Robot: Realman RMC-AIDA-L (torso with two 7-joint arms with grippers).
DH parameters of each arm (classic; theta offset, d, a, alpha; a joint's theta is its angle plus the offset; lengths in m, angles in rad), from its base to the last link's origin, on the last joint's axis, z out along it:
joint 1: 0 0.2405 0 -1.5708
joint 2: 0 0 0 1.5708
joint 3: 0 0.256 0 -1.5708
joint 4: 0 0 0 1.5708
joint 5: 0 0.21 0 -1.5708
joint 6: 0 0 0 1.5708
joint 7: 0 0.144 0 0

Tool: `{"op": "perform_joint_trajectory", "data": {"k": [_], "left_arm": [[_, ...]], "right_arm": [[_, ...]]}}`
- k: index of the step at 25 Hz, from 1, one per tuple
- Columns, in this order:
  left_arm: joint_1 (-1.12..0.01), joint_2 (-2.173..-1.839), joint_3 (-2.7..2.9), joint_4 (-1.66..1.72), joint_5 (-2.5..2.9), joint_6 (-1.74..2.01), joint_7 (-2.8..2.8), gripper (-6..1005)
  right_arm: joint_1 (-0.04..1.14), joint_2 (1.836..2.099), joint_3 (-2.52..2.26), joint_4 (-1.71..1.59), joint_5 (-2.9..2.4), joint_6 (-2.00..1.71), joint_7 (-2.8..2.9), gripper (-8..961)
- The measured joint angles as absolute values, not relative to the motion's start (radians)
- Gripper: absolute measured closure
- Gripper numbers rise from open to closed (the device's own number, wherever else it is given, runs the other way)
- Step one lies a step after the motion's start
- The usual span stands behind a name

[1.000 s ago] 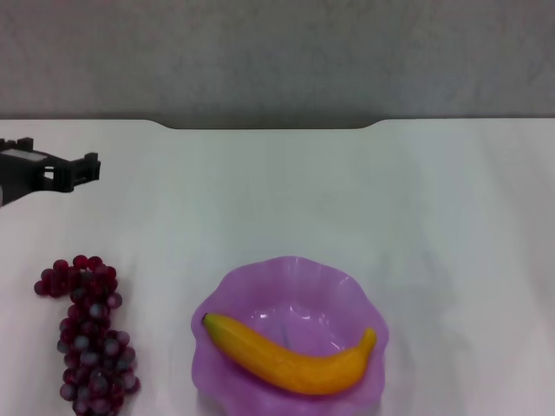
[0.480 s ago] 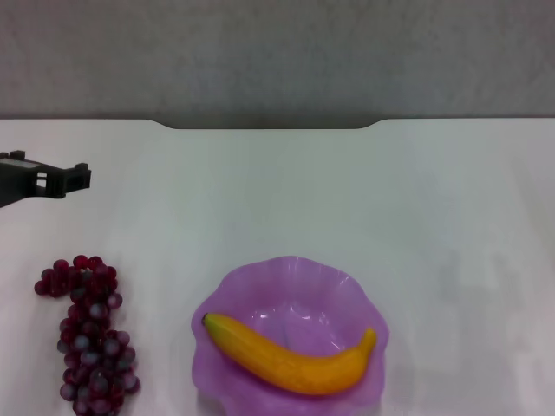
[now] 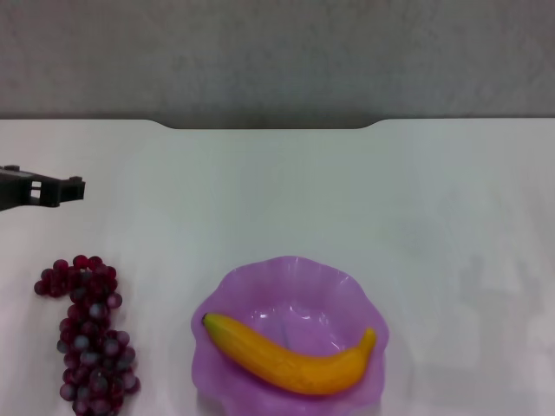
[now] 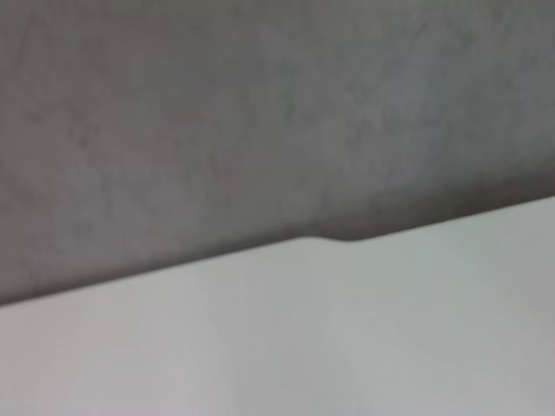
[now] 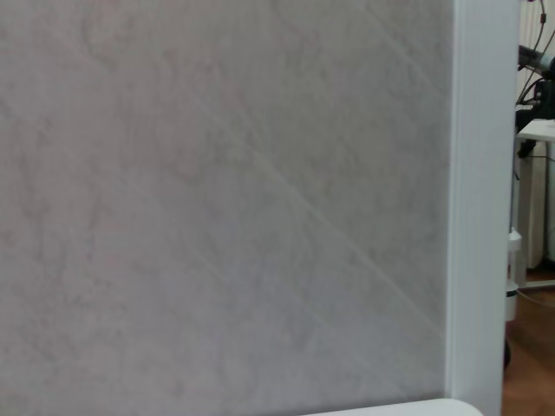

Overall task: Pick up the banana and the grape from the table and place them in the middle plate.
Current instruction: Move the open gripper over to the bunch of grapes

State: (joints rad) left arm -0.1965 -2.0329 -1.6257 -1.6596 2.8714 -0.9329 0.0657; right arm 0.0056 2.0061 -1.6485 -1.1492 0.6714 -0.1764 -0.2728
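One banana [image 3: 290, 357] crosswise in middle plate [image 3: 260, 286], apparently green tip leftward.

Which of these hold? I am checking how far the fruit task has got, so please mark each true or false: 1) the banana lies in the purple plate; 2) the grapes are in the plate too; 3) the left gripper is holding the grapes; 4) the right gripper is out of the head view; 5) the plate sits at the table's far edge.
1) True: the banana lies across the middle plate.
2) False: the grape bunch rests on the table, apart from the plate, on the robot's left.
3) False: the left gripper is at the left edge, beyond the bunch and apart from it.
4) True: no right gripper shows there.
5) False: the plate sits near the front edge.
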Motion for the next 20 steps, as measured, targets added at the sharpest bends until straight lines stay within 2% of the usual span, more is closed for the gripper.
{"op": "perform_joint_trajectory", "data": {"k": [20], "left_arm": [[-0.344, -2.029, -1.672, -1.543, 2.872, -1.272, 0.040, 122]], "right_arm": [[0.020, 2.006, -1.680, -1.150, 0.672, -0.174, -0.273, 282]]}}
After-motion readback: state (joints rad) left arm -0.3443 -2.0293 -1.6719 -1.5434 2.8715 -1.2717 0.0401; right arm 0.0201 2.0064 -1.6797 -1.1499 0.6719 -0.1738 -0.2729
